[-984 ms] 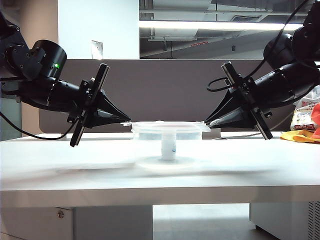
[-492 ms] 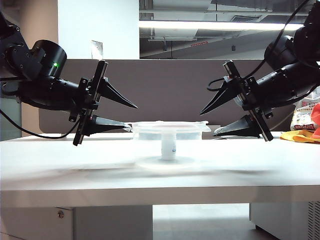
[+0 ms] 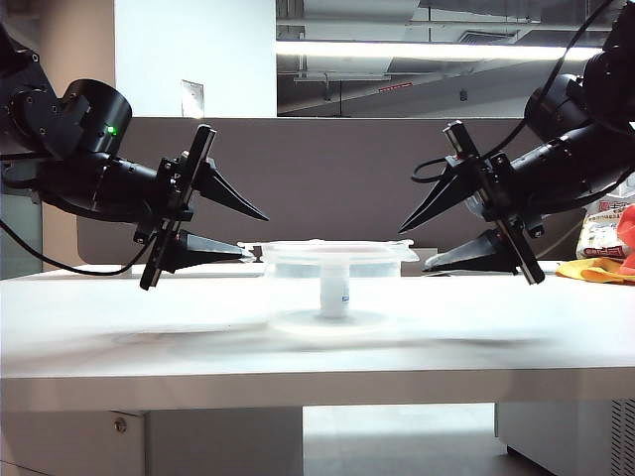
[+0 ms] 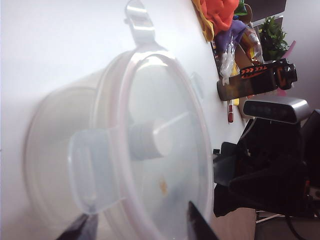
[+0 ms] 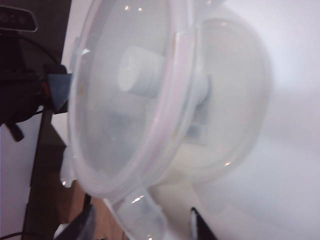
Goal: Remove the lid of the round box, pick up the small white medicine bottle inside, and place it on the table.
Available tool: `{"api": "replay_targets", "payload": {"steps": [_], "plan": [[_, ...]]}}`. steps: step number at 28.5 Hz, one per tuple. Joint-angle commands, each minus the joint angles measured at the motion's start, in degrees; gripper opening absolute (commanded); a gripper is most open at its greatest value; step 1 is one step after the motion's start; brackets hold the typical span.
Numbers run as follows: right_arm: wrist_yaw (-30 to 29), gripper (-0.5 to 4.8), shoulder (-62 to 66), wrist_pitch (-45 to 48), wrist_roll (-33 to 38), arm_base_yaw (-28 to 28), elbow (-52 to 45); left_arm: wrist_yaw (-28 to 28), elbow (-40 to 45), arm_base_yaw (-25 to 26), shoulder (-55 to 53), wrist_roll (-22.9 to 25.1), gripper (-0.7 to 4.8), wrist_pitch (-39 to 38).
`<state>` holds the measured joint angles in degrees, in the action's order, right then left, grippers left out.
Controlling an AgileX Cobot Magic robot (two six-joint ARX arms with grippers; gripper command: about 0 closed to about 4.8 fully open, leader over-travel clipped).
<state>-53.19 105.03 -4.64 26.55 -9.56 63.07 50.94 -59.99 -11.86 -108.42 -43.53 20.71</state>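
Observation:
The clear round box stands mid-table with the lid lying flat on its rim. Through the wall I see the small white medicine bottle standing upright inside. My left gripper is open at the lid's left edge, one finger above and one below a clip tab. My right gripper is open at the right edge in the same way. In the left wrist view the lid, bottle and a tab fill the frame before the open gripper. The right wrist view shows the lid, bottle and open gripper astride a tab.
The white table spreads wide around the box. A dark brown divider panel runs behind it. Yellow and orange cloth and packets lie at the far right edge. A dark bottle and a camera bar sit beyond the box.
Both grippers were shut on the lid's edge tabs a second ago and have since opened. The lid and box have stayed in place.

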Motion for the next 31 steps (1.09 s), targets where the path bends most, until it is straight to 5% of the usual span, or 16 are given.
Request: {"api": "replay_targets", "payload": {"steps": [1,7,11,17,31], "plan": [[-2.5,2.06,-0.3,0.2,-0.2,-0.5,0.1,0.1,0.0,0.0,0.1,0.2,2.29,0.4],[-2.6,2.05,-0.3,0.1,-0.2,-0.9,0.0,0.1,0.0,0.0,0.1,0.2,2.29,0.3],[-2.5,1.34,-0.3,-0.6,-0.2,-0.9,-0.1,0.1,0.0,0.0,0.1,0.2,2.29,0.3],[-2.5,1.33,-0.3,-1.6,-0.2,-0.9,-0.1,0.1,0.0,0.0,0.1,0.2,2.29,0.3],[-3.6,0.28,-0.3,-1.5,-0.2,-0.9,-0.1,0.0,0.0,0.0,0.1,0.2,2.29,-0.1]]}}
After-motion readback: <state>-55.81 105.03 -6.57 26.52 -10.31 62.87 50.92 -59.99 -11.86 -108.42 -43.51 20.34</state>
